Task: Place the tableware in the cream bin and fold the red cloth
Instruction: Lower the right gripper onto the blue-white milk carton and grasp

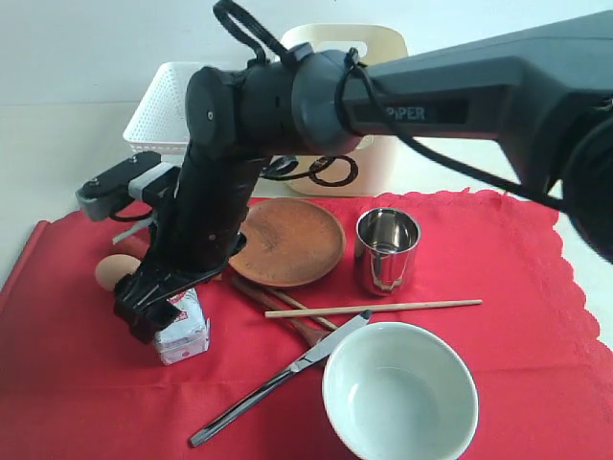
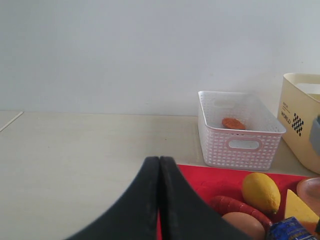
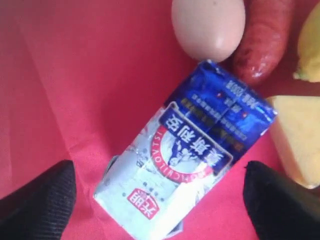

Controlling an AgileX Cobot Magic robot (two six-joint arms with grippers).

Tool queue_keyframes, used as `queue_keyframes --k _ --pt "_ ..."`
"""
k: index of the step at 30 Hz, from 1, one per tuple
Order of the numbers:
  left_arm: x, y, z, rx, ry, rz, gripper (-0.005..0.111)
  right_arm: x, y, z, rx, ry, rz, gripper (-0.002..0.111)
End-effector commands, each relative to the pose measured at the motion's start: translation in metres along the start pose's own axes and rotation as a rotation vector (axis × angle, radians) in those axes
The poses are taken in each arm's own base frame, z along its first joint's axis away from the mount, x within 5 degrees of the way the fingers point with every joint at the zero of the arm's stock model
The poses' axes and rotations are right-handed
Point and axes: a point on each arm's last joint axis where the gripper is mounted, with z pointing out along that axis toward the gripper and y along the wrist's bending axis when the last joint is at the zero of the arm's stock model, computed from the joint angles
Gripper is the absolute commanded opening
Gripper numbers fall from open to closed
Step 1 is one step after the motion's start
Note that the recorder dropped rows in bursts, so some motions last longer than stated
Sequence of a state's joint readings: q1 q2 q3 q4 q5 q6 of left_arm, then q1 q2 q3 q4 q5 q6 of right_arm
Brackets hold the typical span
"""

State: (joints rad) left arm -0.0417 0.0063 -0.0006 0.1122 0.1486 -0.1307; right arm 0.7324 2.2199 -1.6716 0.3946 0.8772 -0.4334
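The red cloth (image 1: 517,287) covers the table, and on it lie a brown plate (image 1: 287,240), a steel cup (image 1: 387,249), a pale bowl (image 1: 399,393), a knife (image 1: 278,380), chopsticks (image 1: 383,308) and a wooden spoon (image 1: 278,302) partly under them. The cream bin (image 1: 397,163) stands at the back, half hidden by my right arm. My right gripper (image 3: 160,200) reaches across to the left and hangs open over a blue-white packet (image 3: 185,150), one finger on each side, not touching it. My left gripper (image 2: 159,161) is shut with nothing in it, beside the cloth's edge (image 2: 220,182).
A white lattice basket (image 2: 240,130) holding a small orange-red item stands left of the cream bin (image 2: 302,120). Around the packet lie an egg (image 3: 207,25), a sausage (image 3: 262,40), a lemon (image 2: 261,192) and a cheese wedge (image 3: 297,140).
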Motion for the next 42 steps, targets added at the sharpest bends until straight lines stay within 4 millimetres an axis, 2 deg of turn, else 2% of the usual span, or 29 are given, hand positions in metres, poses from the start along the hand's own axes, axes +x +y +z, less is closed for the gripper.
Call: queue_keyframes --k 1,4,10,15,21,27,38,42 --pt "-0.001 0.0 0.0 -0.001 -0.01 -0.004 0.001 0.003 -0.006 0.025 -0.01 0.009 -0.008 0.085" --pt "-0.001 0.0 0.0 -0.001 -0.01 -0.002 0.001 0.003 0.0 0.038 -0.007 0.006 -0.048 0.085" --pt "-0.001 0.0 0.0 -0.001 -0.01 -0.002 0.001 0.001 0.005 0.043 0.008 -0.01 -0.09 0.078" --pt "-0.001 0.0 0.0 -0.001 -0.01 -0.004 0.001 0.001 0.005 0.043 0.015 -0.006 -0.098 0.057" --pt "-0.001 0.0 0.0 -0.001 -0.01 -0.002 0.001 0.002 0.004 0.043 0.026 0.002 -0.112 0.023" --pt "-0.001 0.0 0.0 -0.001 -0.01 -0.002 0.001 0.004 0.005 0.043 0.013 0.024 -0.11 0.0" --pt "-0.001 0.0 0.0 -0.001 -0.01 -0.002 0.001 0.004 0.005 0.043 0.006 0.024 -0.104 0.0" --pt "-0.001 0.0 0.0 -0.001 -0.01 -0.002 0.001 0.0 0.009 0.03 -0.006 0.03 -0.116 0.0"
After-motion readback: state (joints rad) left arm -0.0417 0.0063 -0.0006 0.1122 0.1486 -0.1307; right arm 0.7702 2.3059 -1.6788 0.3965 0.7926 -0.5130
